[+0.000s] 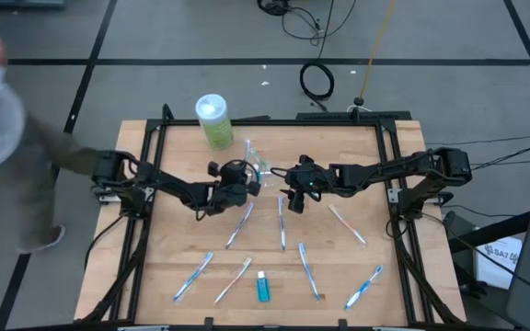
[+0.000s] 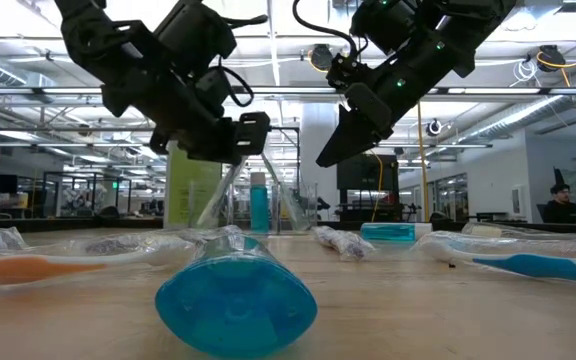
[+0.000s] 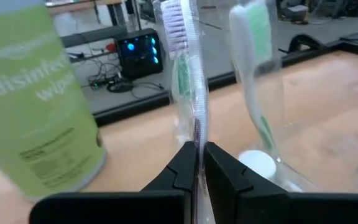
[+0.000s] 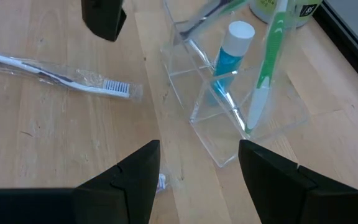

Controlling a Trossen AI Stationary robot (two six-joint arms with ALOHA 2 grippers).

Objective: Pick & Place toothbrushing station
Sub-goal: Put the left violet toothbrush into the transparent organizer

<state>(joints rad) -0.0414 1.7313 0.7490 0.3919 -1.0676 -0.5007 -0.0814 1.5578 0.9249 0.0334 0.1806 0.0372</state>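
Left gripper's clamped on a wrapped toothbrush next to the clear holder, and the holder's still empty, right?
Not empty. The right wrist view shows the clear holder already holding a green toothbrush and a blue tube. The left gripper is indeed clamped on a wrapped toothbrush beside it.

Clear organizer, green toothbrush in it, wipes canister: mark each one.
clear organizer [image 4: 272,127]: right wrist view, on its bare front wall.
green toothbrush [image 4: 267,81]: right wrist view, mid handle, standing in the organizer.
wipes canister [image 1: 215,123]: high view, green body below the white lid.
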